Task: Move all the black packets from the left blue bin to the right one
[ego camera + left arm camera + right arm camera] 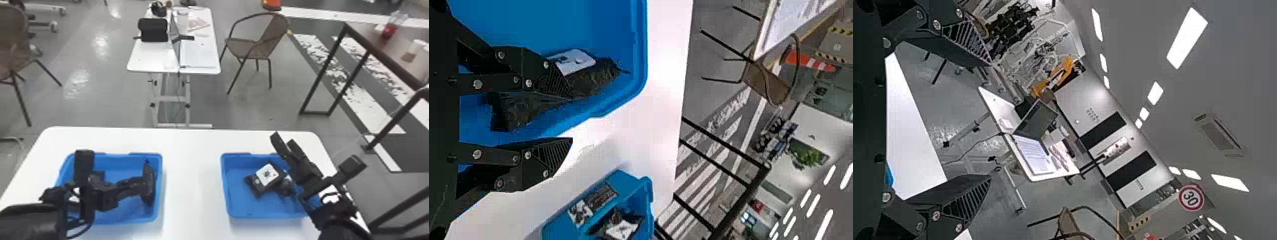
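Black packet (596, 82) still to be moved, by my reading, lies in the left bin (123, 162), close to the wall that faces the right bin (236, 207). The left end effector (568, 117) is over it with its fingers only a little apart and nothing gripped; in the left wrist view one finger overlaps the packet, while the other is seen against the bin's edge and the white worktop (191, 178). That looks off-centre, so the step in hand, picking up the packet, would go best with a small shift toward the bin's inside before going lower — otherwise the outer finger could come down on the rim or pinch the wall. Aim for one finger on each side of the thick middle, and close firmly, since crinkled wrapping may slip if only a corner is caught. Then lift straight up until the packet clears the rim, cross over, and let go low beside the labelled packet (267, 174) already in the right bin. The right end effector (990, 120), open and empty, is by that bin's outer side — worth allowing room there.
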Controlling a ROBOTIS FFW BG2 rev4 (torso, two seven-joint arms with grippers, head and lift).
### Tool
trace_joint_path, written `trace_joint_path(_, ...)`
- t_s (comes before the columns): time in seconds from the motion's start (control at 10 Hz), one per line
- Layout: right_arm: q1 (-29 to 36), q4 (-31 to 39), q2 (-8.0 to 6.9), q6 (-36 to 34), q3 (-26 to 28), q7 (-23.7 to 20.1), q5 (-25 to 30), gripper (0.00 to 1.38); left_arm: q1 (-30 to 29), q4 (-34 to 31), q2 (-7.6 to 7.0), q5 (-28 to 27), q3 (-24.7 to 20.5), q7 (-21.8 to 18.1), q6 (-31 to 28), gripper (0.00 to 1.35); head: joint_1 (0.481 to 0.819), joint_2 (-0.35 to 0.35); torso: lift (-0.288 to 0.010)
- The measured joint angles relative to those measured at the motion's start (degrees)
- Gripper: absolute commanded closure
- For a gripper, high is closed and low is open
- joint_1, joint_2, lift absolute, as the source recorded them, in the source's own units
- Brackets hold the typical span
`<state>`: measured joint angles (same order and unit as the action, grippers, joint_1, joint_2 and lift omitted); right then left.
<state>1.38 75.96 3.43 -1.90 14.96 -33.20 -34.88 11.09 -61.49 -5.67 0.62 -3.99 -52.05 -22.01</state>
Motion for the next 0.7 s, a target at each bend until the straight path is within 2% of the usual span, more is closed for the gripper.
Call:
trace_joint_path(0.1,-0.1,-0.05,0.0,-0.55,-0.31,-0.35,-0.16,0.24,-1.58,-2.4,-0.02,-0.07,-0.87,-4.36,1.3,0.82,0.695,-0.156,0.0)
trace_joint_path(0.3,-0.33,-0.52,-0.02,-0.91,-0.96,-0.56,-0.84,0.24,-3.49,-5.22,0.81,-2.9,-3.2,-5.11,-0.44,0.8,0.695,-0.141,0.0)
trace_joint_path(0.5,-0.62,-0.86,-0.02,-1.06,-1.34,-0.9,-0.98,0.24,-5.01,-7.58,3.48,-7.63,-8.1,-4.35,-4.23,0.31,0.695,-0.121,0.0)
trace_joint_path(0.6,-0.61,-0.89,-0.01,-1.18,-1.35,-1.09,-0.98,0.24,-5.64,-8.75,4.54,-9.79,-10.37,-4.23,-5.27,0.16,0.695,-0.108,0.0)
trace_joint_path(0.7,-0.45,-0.9,0.0,-1.29,-1.34,-1.16,-1.05,0.24,-6.03,-9.29,4.8,-10.4,-11.76,-3.91,-5.54,0.01,0.695,-0.096,0.0)
